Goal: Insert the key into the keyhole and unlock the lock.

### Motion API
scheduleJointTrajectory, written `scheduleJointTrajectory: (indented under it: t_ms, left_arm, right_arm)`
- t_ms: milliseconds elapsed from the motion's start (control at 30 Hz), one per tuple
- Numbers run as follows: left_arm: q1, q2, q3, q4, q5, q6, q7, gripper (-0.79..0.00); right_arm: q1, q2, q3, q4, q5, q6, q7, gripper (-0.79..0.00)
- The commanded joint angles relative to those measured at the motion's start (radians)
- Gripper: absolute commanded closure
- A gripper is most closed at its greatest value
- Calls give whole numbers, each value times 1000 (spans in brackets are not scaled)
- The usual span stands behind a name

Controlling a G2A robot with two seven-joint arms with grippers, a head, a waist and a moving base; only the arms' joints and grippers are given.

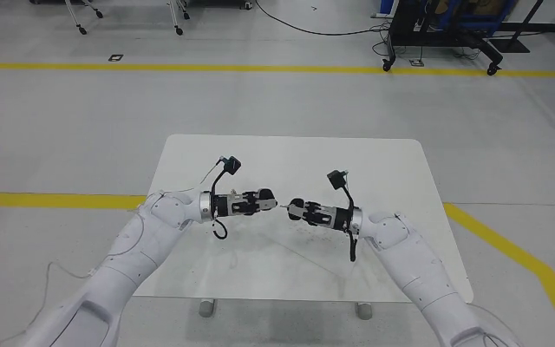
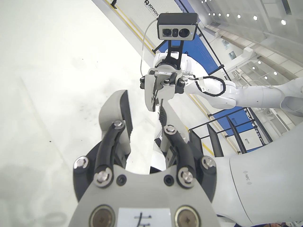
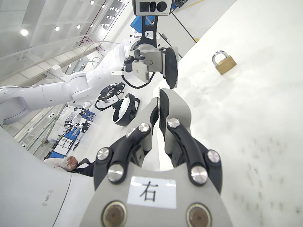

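The brass padlock with a silver shackle [image 3: 224, 63] lies flat on the white table [image 3: 248, 119], its shackle seated in the body, so the lock looks not yet opened. Nothing touches it.

The right gripper [image 3: 161, 95] is the farther of the two from the padlock, held above the table and well apart from it. Its fingers are clenched pad to pad. A thin sliver shows at the tips, too small for me to call it the key, though a flat key is what such a tight pinch would suit.

Facing it tip to tip, on the side toward the padlock, is the left gripper [image 2: 143, 105], released, its two black-padded fingers [image 2: 124, 114] partly open and holding nothing. The two sets of tips are near each other without touching. Judged from this pose, the arms have met in the air for a handover or a regrip of something small. The partly open hand may otherwise be free to steady the padlock, which would slide on the smooth table if a key were pushed into it unheld.

By count there are one padlock, one table and two grippers, and no key that I can name with certainty.
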Motion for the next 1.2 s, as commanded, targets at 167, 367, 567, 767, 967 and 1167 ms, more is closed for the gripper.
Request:
scheduleJointTrajectory:
  t_ms: [167,367,567,767,967,1167]
  left_arm:
    - [11,4,-13,-36,109,38,77,-785]
    - [53,40,-122,-91,336,27,254,-785]
    - [110,71,-200,-167,614,120,379,-785]
    - [157,79,-205,-251,900,358,445,-785]
    - [169,75,-195,-265,1016,470,466,-680]
    - [172,64,-164,-275,1120,583,440,-486]
  right_arm:
    - [-4,2,9,1,-4,-3,-13,0]
    - [-4,2,9,1,-4,-3,-13,0]
    - [-4,2,9,1,-4,-3,-13,0]
    - [-4,2,9,1,-4,-3,-13,0]
    - [-4,2,9,1,-4,-3,-13,0]
    - [-4,2,9,1,-4,-3,-13,0]
